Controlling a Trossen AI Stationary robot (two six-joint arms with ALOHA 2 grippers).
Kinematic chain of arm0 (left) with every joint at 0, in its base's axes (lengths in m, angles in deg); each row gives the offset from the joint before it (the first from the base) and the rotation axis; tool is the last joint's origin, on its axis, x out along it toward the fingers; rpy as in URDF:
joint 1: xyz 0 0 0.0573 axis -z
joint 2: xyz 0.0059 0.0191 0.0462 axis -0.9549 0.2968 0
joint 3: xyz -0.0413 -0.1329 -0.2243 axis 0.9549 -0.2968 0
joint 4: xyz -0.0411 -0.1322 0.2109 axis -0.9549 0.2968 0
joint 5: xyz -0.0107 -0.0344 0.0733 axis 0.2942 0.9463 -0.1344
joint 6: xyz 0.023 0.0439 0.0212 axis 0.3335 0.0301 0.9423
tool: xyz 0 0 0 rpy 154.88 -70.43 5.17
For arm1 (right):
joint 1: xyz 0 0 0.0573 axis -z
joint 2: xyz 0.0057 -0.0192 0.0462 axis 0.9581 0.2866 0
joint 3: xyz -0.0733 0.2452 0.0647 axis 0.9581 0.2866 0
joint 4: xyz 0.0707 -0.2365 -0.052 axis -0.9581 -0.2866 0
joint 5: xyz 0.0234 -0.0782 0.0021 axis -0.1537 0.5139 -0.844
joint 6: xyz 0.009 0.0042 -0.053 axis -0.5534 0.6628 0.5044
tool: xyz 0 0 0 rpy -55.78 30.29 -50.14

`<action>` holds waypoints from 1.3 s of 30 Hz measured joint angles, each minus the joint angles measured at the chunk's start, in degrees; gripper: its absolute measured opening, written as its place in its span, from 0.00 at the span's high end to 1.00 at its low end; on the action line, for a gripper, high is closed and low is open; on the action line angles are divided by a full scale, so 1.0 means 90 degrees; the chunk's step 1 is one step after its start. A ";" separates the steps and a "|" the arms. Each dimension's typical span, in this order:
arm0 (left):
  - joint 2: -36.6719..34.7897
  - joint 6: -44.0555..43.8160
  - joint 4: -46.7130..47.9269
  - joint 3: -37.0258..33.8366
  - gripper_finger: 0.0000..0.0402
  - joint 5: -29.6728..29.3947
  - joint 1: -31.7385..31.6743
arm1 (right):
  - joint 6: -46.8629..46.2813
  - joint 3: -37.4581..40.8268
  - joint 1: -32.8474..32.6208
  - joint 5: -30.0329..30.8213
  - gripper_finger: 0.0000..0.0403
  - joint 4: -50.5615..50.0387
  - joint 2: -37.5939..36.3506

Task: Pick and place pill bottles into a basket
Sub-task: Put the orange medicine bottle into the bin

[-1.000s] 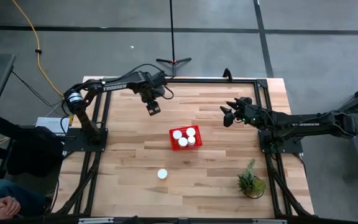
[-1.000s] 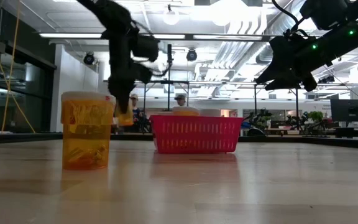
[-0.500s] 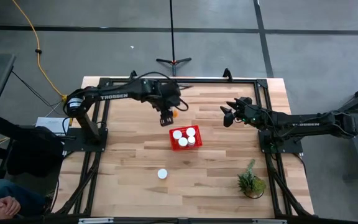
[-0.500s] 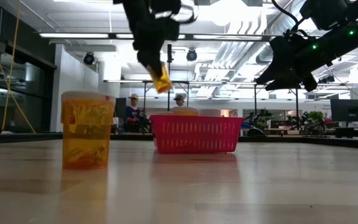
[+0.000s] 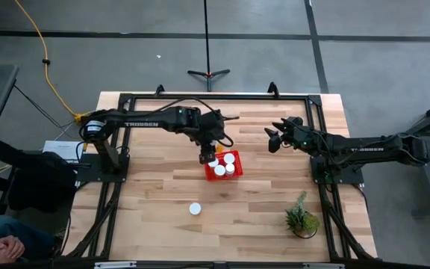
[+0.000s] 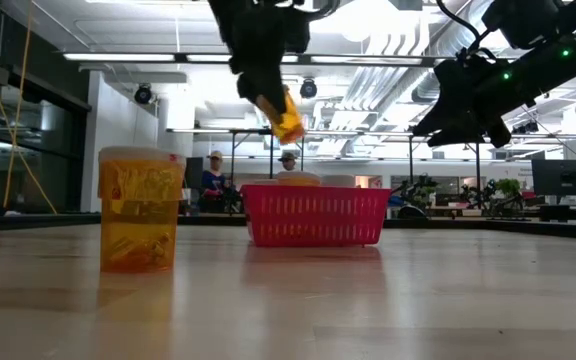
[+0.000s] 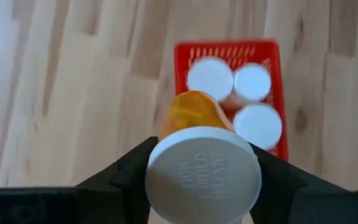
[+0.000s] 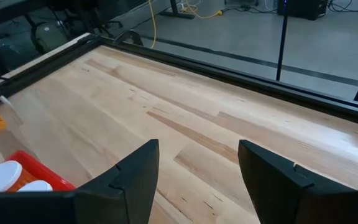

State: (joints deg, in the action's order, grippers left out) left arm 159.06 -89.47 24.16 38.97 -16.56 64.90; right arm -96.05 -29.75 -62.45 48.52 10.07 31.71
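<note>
Four capped bottles [image 7: 252,83] already crowd the basket [image 5: 208,172], so the tilted bottle [image 7: 194,112] clamped in the left claw [image 7: 202,177] above its near edge may glance off onto the worktop [image 5: 260,217].

- Pill bottles [image 7: 202,180]: translucent orange bodies, round white caps; the nearest cap carries raised lettering.
- Basket [image 5: 210,175]: bright red, latticed sides.
- Table [image 5: 163,187]: pale wood in long planks with darker streaks, black frame round it.
- Potted plant [image 5: 301,217]: green.
- Arms: dark, white lettering on the left one.
</note>
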 joint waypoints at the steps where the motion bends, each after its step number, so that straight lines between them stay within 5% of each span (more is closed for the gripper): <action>1: 0.0043 0.0000 -0.0031 0.0001 0.40 0.0041 0.0003 | 0.0000 0.0000 0.0002 -0.0001 0.48 -0.0014 0.0002; 26: 0.0865 0.0269 -0.0455 0.0006 0.43 0.0153 0.0083 | -0.0022 0.0000 0.0002 -0.0032 0.48 -0.0221 0.0017; 32: 0.0888 0.0299 -0.0406 0.0005 0.36 0.0156 0.0083 | -0.0022 0.0000 0.0002 0.0000 0.48 -0.0247 0.0019; 39: 0.0890 0.0301 -0.0308 0.0005 0.43 0.0159 0.0083 | -0.0005 0.0000 0.0002 0.0000 0.48 -0.0254 0.0019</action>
State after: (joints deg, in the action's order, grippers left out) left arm 167.07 -86.77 21.39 39.02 -15.12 65.64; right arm -96.10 -29.75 -62.43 48.52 7.78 31.89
